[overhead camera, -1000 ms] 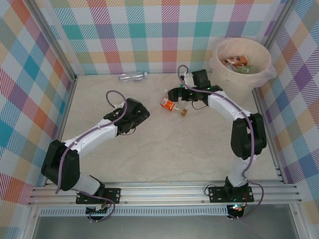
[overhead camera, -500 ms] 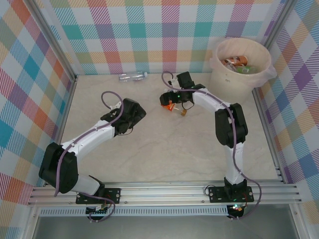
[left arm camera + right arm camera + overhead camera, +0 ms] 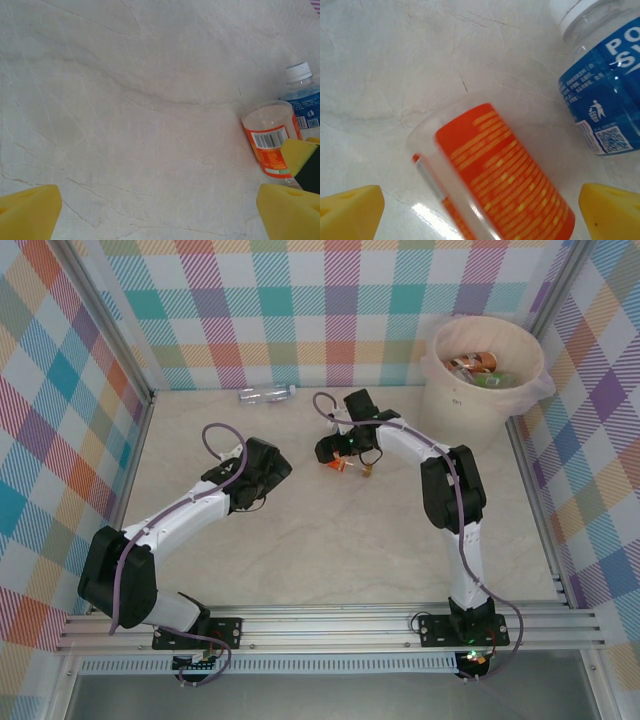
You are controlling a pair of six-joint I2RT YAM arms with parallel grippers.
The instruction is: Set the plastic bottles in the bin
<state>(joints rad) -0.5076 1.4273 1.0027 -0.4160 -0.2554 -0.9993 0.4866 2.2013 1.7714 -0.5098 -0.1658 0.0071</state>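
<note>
The right end effector (image 3: 480, 214), spread wide, hangs straight over the orange bottle (image 3: 502, 180) lying on the table (image 3: 385, 65), its long axis slanting across the gap; the left end effector (image 3: 160, 215), also spread, sits farther off.

orange-label bottle (image 3: 505, 185): blurred, cut by bottom edge | blue-label bottle (image 3: 600, 100): cut by right edge | bin (image 3: 480, 405) contents: indistinct
</note>
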